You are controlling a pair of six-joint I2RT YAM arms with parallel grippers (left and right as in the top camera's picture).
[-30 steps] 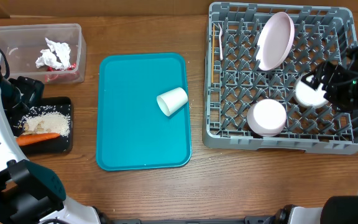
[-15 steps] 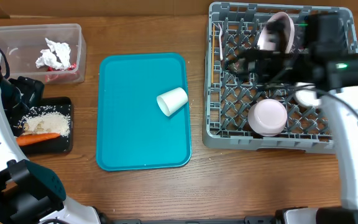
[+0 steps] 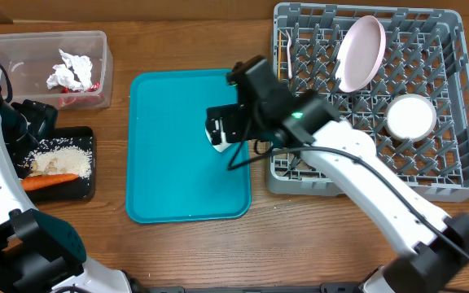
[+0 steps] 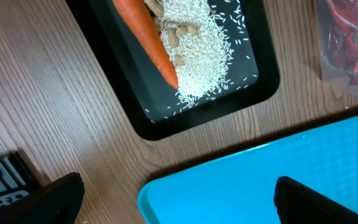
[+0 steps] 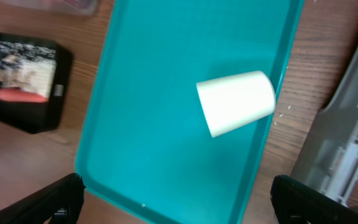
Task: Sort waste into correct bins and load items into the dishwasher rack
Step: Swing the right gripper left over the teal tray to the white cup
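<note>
A white cup [image 3: 216,138] [image 5: 236,102] lies on its side on the teal tray [image 3: 169,171]. My right gripper [image 3: 228,124] [image 5: 179,199] hovers over it, open and empty, and the cup sits ahead of the fingers, untouched. The grey dishwasher rack [image 3: 462,175] holds a pale pink plate [image 3: 359,53] on edge and a white bowl [image 3: 410,116]. Carrot [image 3: 47,181] [image 4: 151,43], rice [image 3: 67,156] [image 4: 210,56] and nuts [image 4: 182,37] lie in the black tray [image 3: 80,191]. Tissue [image 3: 70,69] and a red wrapper [image 3: 96,85] are in the clear tub [image 3: 23,49]. My left gripper [image 3: 32,118] [image 4: 176,199] is open and empty beside the black tray.
A thin utensil [image 3: 288,53] stands at the rack's left wall. My right arm stretches across the rack's front left corner and hides part of it. The teal tray's corner [image 4: 260,180] lies to the right of my left gripper. Bare wooden table surrounds everything.
My right arm has swung left from the rack's right side to above the cup on the teal tray, leaving a bowl in the rack. The left arm has not moved.
</note>
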